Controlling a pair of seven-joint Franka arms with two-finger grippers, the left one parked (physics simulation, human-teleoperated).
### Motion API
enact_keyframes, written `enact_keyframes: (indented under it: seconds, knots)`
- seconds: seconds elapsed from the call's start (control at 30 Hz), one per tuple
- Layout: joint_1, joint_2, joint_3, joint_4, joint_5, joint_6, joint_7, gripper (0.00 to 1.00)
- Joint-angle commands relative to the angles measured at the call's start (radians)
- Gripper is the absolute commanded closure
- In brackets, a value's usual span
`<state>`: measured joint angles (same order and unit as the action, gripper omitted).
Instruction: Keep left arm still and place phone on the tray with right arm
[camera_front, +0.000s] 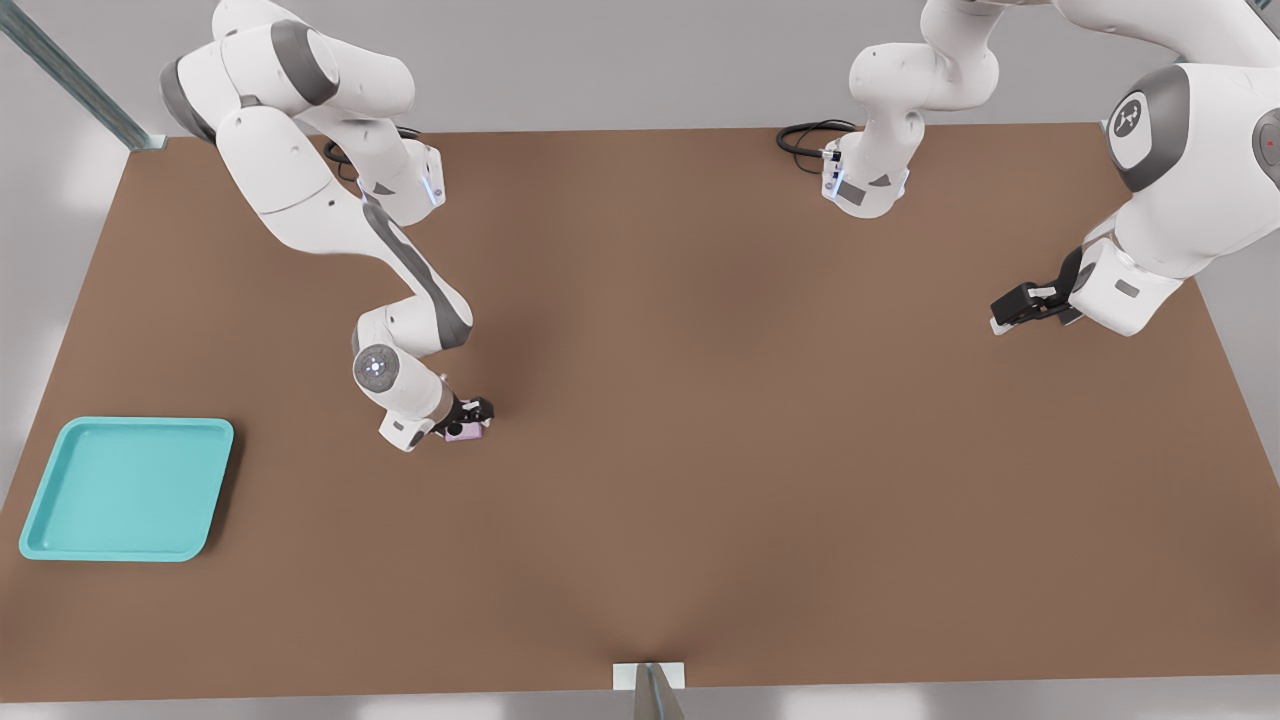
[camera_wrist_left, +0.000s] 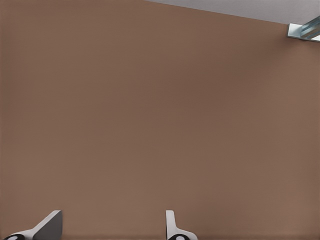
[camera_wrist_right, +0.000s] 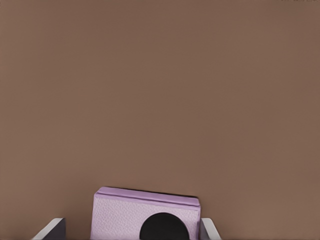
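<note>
- Even, soft, bright light from overhead; no glare
- faint blurred shadows on the table (camera_front: 700, 400); darker beside the tray (camera_front: 125, 487)
- renders slightly soft

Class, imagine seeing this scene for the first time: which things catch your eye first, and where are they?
The turquoise tray stands out first, lying near the brown table's edge at the front view's far left. Next comes the small pink phone near the middle of the table, apart from the tray. The right arm's hand is down at the phone, a finger on either side.
</note>
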<state>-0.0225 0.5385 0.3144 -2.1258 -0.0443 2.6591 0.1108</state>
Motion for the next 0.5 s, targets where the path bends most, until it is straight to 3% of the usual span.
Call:
enact_keyframes:
  seconds: [0.0,0.4,0.47]
  knots:
    - [0.000,0.001,0.000,0.001,0.001,0.015,-0.088,0.00]
    - [-0.017,0.017,0.000,-0.037,0.001,0.096,-0.089,0.00]
    - [-0.017,0.017,0.002,-0.037,0.001,0.096,-0.089,0.12]
